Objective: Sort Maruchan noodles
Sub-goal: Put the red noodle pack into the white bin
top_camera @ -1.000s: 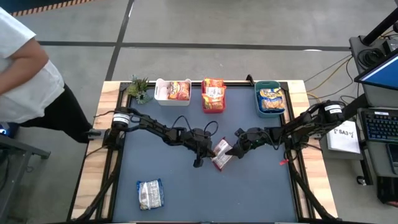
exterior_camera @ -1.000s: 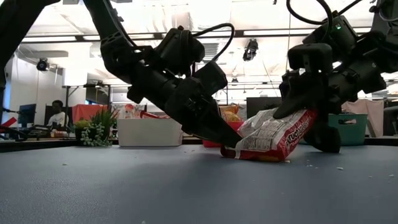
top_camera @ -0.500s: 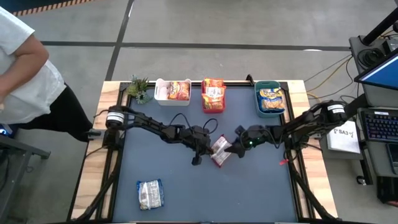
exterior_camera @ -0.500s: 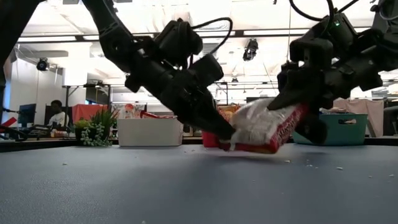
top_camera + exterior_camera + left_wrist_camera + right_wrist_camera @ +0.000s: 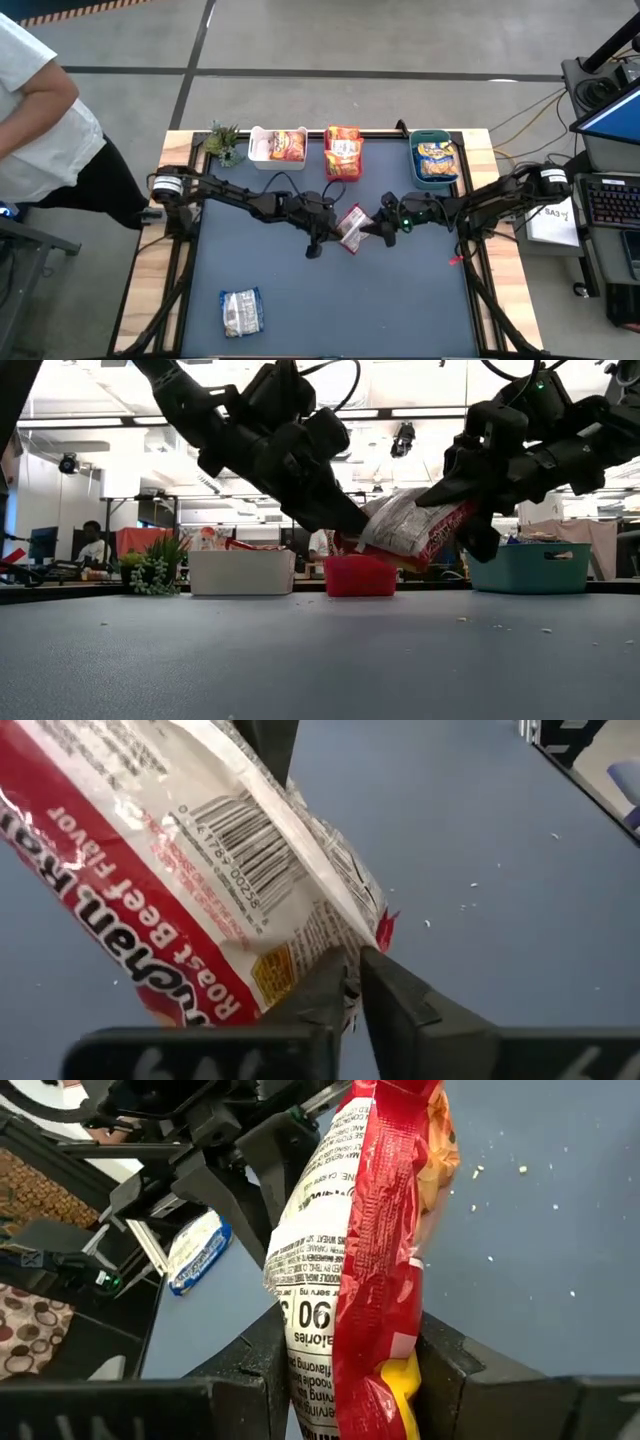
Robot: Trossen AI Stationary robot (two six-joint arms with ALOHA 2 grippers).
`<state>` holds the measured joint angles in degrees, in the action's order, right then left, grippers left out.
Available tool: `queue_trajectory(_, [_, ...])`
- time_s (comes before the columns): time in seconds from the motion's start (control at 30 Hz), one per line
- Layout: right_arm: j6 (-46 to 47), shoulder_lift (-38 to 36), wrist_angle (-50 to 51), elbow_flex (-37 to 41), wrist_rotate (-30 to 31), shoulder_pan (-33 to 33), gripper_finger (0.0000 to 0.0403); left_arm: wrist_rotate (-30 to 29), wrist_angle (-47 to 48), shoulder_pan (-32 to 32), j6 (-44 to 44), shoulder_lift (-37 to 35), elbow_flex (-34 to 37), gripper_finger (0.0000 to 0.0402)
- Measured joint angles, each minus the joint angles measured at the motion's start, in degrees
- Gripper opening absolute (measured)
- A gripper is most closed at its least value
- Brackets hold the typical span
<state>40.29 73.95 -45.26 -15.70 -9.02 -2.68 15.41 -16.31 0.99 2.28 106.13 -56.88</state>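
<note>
High view: both arms are seen meeting near the table's middle, over one packet.
Held packet: a silvery-white and red noodle packet (image 5: 352,226) is lifted clear of the table surface, tilted, between the two grippers.
Left gripper (image 5: 330,231): fingers are pressed together on a corner of the held packet, near the barcode side.
Right gripper (image 5: 372,229): fingers are clamped on the opposite end of the same packet.
Loose packet: a silvery-white packet (image 5: 241,311) is lying flat near the front left corner, well apart from both arms.
White bin (image 5: 256,152): at the far edge, orange packets inside.
Pink bin (image 5: 330,172): at the far edge, middle, packets inside.
Teal bin (image 5: 415,170): toward the far right corner, a blue-yellow packet inside.
</note>
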Motion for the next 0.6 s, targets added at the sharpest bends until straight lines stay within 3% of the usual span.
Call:
queue_trajectory(0.43, [-3.11, -0.06, 2.21, -0.04, -0.26, 0.0, 0.0127, 0.02, 7.42, 0.21, 2.86, -8.64, -0.04, 0.0188])
queue_trajectory(0.6, [-10.53, -0.13, 2.14, -0.04, 0.0, 0.36, 0.0127, -7.24, 5.65, 0.3, 1.94, -10.19, -0.09, 0.0228])
